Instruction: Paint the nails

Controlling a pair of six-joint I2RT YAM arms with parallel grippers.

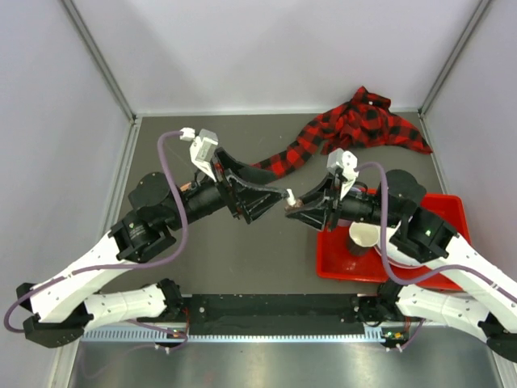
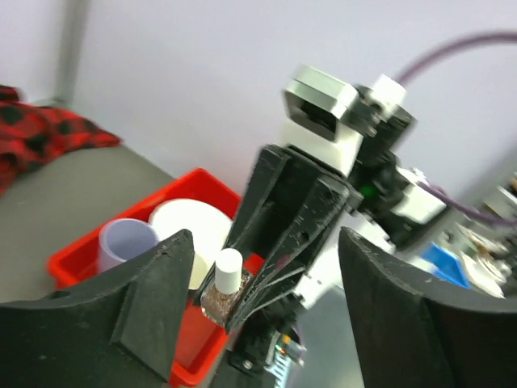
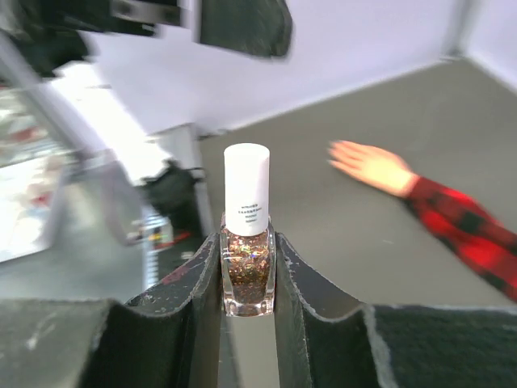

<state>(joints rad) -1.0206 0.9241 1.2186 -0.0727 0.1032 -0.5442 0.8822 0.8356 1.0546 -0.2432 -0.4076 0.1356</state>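
Right jaws clamp glitter bottle [image 3: 246, 242], left jaws gape; red tray [image 1: 443, 208] holds cup [image 2: 125, 241].

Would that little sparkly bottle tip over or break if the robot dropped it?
Probably clear glass, so the bottle could crack if dropped. Tall and narrow under its long white cap, so it likely tips easily. Smooth sides may slip in the right hand.
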